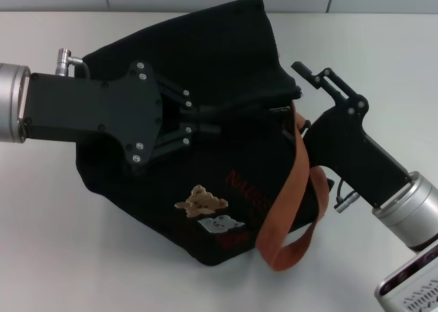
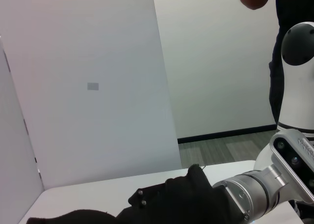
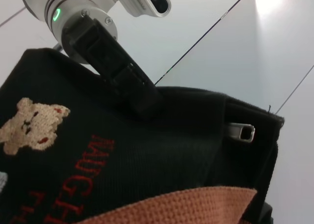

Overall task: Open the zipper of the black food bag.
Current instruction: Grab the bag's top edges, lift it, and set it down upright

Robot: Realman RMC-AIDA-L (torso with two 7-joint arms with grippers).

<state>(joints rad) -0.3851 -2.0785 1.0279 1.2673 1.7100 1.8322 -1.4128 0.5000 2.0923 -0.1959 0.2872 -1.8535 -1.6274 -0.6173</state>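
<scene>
Black left gripper (image 1: 205, 120) pinches the black food bag (image 1: 226, 59); right gripper (image 1: 311, 72) spread beside it; red lettering (image 3: 73, 180) unreadable.

Head view downward – only right wrist view close, sharing the black food bag (image 1: 226, 120).

Left arm reaches in level from the side, its left gripper (image 1: 209, 124) pinched closed at the fingertips. Right arm angles up from the lower corner, right gripper (image 1: 311, 76) spread apart.
</scene>
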